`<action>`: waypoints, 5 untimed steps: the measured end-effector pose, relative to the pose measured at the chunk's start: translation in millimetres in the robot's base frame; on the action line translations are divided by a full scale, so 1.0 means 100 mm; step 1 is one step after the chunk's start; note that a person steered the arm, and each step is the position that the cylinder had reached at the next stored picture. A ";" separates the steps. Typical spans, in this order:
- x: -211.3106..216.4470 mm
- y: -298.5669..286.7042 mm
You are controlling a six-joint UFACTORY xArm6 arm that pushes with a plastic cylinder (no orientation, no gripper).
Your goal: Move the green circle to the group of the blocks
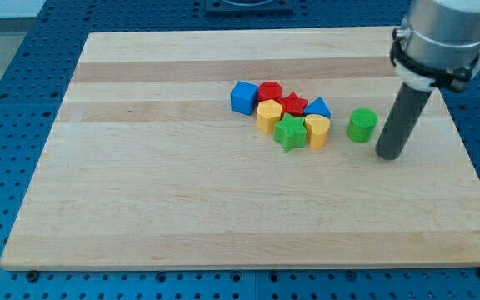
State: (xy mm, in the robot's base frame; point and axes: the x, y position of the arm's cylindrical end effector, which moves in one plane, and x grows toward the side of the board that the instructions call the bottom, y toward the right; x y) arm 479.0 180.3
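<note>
The green circle [361, 125] is a short upright cylinder, bright green, with a flat round top face and a slightly darker side wall. It stands on the wooden board [182, 208], right of centre and somewhat toward the far half.

The arm enters from the view's top right. A grey cylindrical housing with a black clamp ring carries the straight dark rod, which slopes down and slightly to the left. My tip [388, 156] sits at board level. The end effector is a plain rod: it has no jaws to spread or press together, and it pinches nothing.

My tip stands just right of the green circle and a little nearer to the view's bottom. A narrow strip of bare wood shows between the rod and the cylinder; whether they touch lower down cannot be told with certainty, but they appear apart.

The group lies left of the green circle, separated from it by a small gap. The members are:
- blue cube [242, 97], far left;
- red cylinder [269, 91], far;
- red star [295, 104], centre;
- blue triangular block [318, 108], far right;
- yellow block [268, 116], near left;
- green star [290, 132], nearest;
- yellow heart-like block [317, 130], near right, closest to the green circle.

The group members stand touching or just beside one another.
</note>
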 end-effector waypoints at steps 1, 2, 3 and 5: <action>-0.02 -0.15; -0.15 -0.16; -0.36 -0.17; -0.67 -0.23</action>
State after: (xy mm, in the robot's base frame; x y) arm 411.6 157.8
